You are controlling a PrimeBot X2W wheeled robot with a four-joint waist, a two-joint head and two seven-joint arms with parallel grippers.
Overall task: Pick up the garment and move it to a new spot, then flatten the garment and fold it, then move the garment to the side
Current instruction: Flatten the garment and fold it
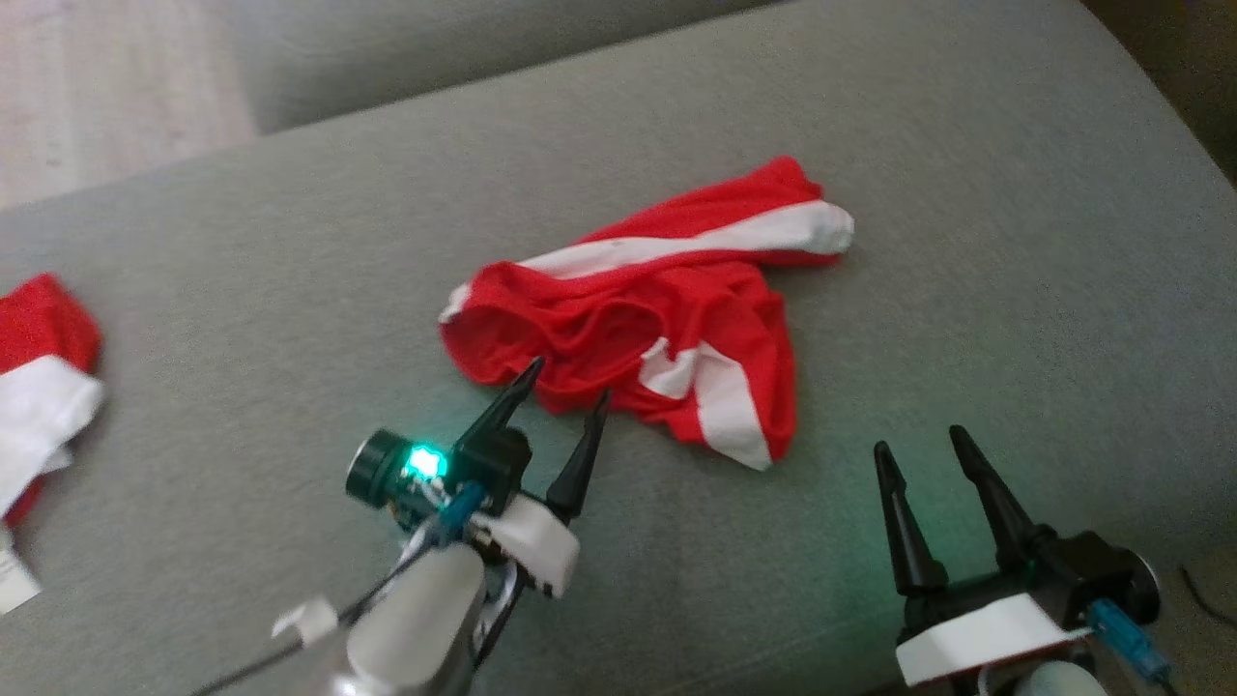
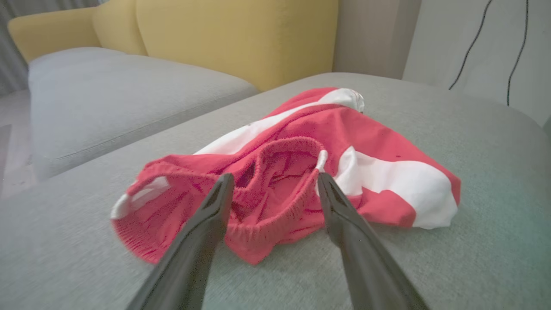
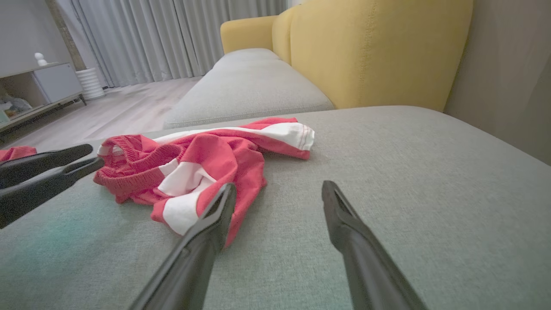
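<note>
The left gripper (image 1: pixel 570 379) stands with its jaws wide apart and holds nothing. Its two dark fingertips sit at the near edge of the garment (image 1: pixel 628 319). In the left wrist view they flank a bunched fold of the elastic waistband; whether they touch the cloth I cannot tell. A green light glows on the wrist just behind the fingers.

The right gripper (image 1: pixel 919 439) is also spread wide and empty. It hangs over bare grey cushion (image 1: pixel 290 290), with the garment's nearest white-striped corner close by at its 9 o'clock, not touching.

The garment is a pair of red shorts with white stripes, lying crumpled near the middle of the cushion. Its waistband opening faces the left gripper, and one leg stretches away toward 1 o'clock in the head view, ending in a white hem.

At 9 o'clock in the head view, well apart from the garment, lies a second red and white cloth (image 1: pixel 39 367), cut off by the frame's edge. Beyond the cushion, at 12 o'clock in the right wrist view, rises a yellow backrest (image 3: pixel 379 51), with pale curtains (image 3: pixel 172 38) at 11 o'clock.
</note>
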